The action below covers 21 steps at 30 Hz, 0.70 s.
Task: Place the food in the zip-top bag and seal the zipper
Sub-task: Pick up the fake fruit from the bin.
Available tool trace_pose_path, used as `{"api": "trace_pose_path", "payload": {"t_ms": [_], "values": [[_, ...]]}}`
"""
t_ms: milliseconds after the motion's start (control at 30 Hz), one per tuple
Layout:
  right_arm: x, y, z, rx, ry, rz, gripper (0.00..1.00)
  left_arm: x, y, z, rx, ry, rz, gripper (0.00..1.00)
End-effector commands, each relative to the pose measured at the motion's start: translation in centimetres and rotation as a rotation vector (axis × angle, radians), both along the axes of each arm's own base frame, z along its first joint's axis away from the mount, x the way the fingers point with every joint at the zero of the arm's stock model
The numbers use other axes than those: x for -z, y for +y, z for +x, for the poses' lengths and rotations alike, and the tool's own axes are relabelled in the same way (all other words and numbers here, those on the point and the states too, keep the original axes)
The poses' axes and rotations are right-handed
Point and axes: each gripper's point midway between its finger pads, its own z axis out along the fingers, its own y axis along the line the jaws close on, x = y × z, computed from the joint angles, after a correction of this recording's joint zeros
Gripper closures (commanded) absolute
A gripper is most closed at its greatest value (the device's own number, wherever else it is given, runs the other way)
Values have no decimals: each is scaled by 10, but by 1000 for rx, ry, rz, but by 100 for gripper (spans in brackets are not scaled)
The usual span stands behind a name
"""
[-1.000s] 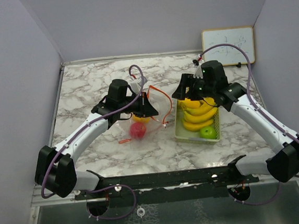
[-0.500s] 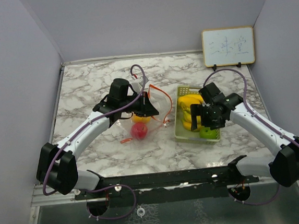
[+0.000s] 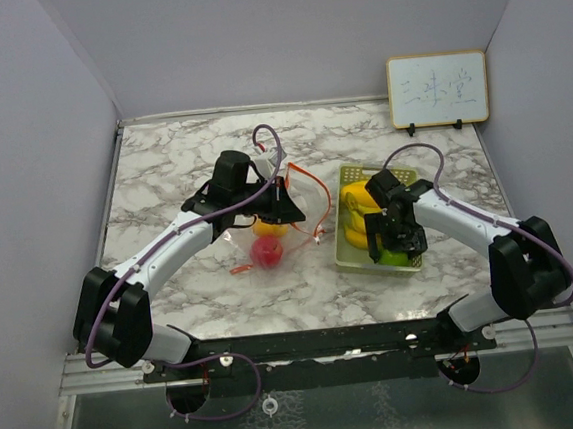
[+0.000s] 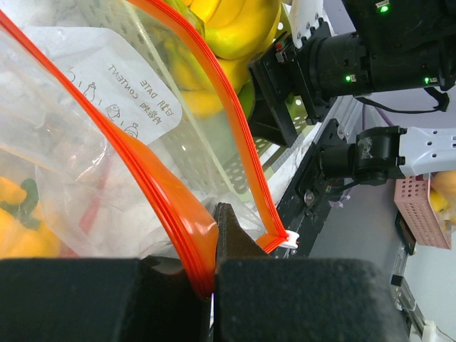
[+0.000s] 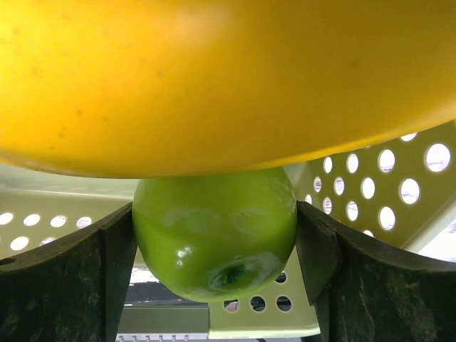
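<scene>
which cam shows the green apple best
Right wrist: the green apple fills the centre, between the fingers of the right tool, under a banana. Top external shows only a green sliver beside that tool in the tray. Left wrist does not show it clearly.
</scene>
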Motion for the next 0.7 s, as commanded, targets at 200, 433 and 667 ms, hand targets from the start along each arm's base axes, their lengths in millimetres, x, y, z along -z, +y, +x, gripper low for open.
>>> {"api": "trace_pose_path", "payload": {"t_ms": [200,433,667], "values": [[-103,20,34,-25,-237,129,38,-6,-5,-3,42,-21,-19,100],[-207,91,74,-186,-511,514,38,-14,-6,-6,50,-27,-47,100],[-229,161,98,-250,-559,896,39,-26,-8,-17,82,-52,-97,100]]}}
